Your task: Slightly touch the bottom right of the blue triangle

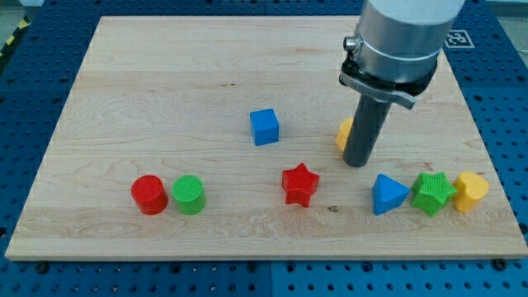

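Note:
The blue triangle (388, 195) lies near the view's bottom right on the wooden board (165, 99). My tip (356, 163) rests on the board up and to the left of the triangle, a short gap away, not touching it. A green star (433, 192) sits against the triangle's right side, and a yellow block (471, 190) sits right of the star. An orange-yellow block (344, 133) is partly hidden behind the rod.
A blue cube (265, 126) stands at the board's middle. A red star (299, 184) lies left of the triangle. A red cylinder (149, 195) and a green cylinder (188, 195) sit together at the bottom left. The arm's grey body (400, 41) is at the top right.

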